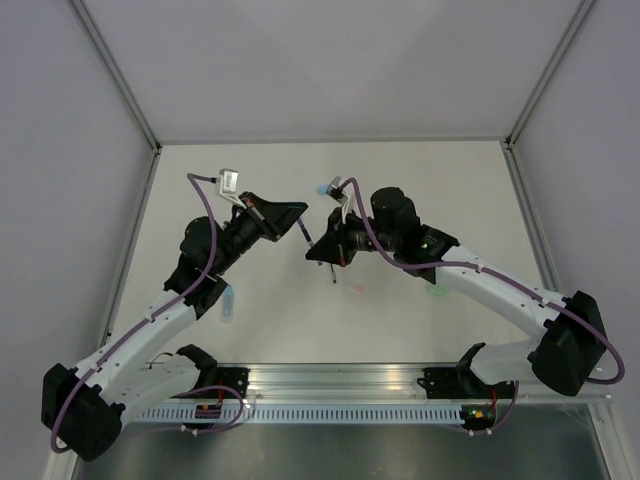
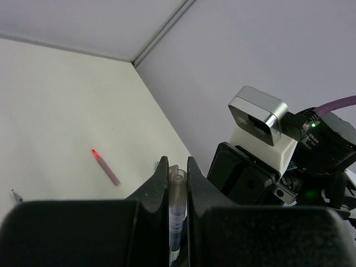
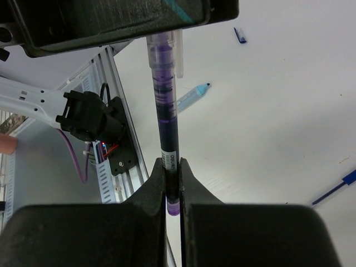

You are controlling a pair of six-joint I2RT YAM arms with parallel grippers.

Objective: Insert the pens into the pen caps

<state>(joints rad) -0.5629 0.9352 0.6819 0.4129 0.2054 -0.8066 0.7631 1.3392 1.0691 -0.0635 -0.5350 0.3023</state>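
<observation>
Both jaws are pinched shut on one dark purple pen [image 3: 165, 111] stretched between them.

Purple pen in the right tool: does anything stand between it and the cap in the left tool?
Nothing visible does. The purple pen, clamped in the right tool, reaches up to the clear cap held in the left tool.

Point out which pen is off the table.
The purple pen, clamped in the right hand; the pale blue marker and blue pen lie flat.
</observation>
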